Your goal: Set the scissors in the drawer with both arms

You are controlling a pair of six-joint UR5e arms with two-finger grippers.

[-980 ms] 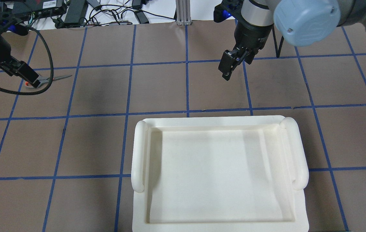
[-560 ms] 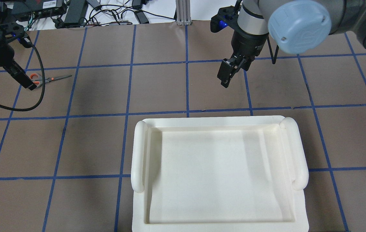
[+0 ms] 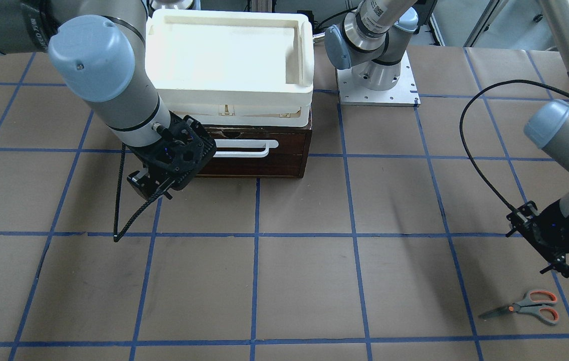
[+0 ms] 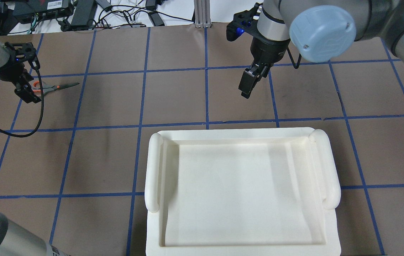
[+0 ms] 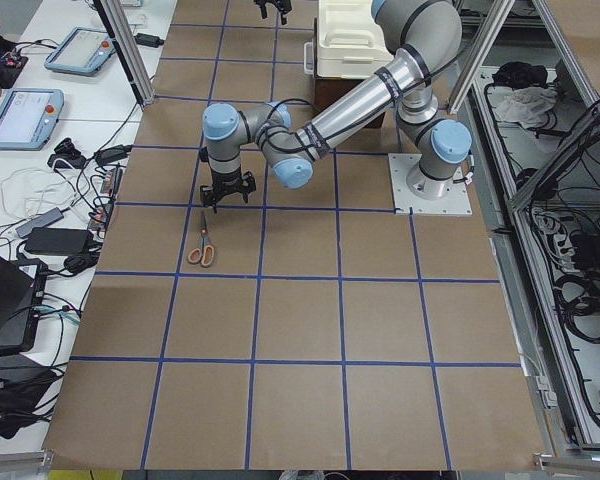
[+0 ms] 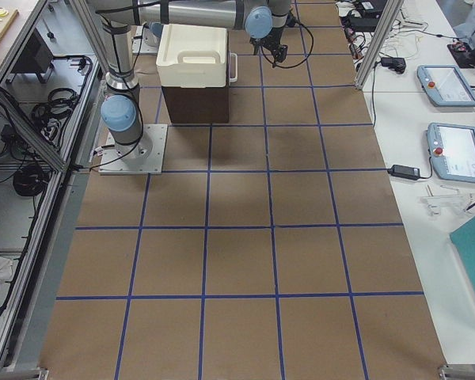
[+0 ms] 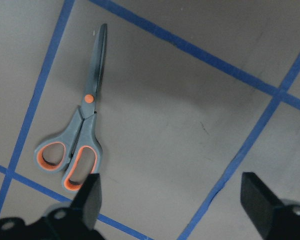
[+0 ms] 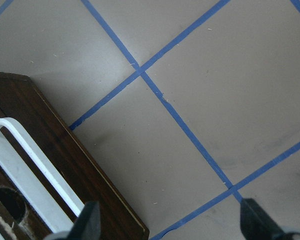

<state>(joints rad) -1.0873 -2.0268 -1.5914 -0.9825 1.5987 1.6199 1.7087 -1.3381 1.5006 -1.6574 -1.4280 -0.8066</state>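
The scissors [image 4: 56,86] lie flat on the brown table at the far left, blades closed; they also show in the front view [image 3: 525,308] and the left wrist view [image 7: 80,141]. My left gripper [image 4: 28,93] is open and empty, hovering just beside the handle loops, not touching them. My right gripper [image 4: 246,86] is open and empty in front of the drawer [image 3: 284,161]. The drawer is shut, and its white bar handle [image 3: 244,148] is partly hidden by the right wrist. The right wrist view shows the drawer's front corner [image 8: 65,165] and handle [image 8: 35,165].
A cream-white plastic tray [image 4: 153,170] sits on top of the drawer box and hides it from overhead. A black cable [image 3: 469,150] loops from the left arm. Cables and power bricks [image 4: 80,12] lie past the table's far edge.
My left gripper has come down toward the scissors and turned; they still lie on the table. My right gripper has drifted slightly nearer the drawer.
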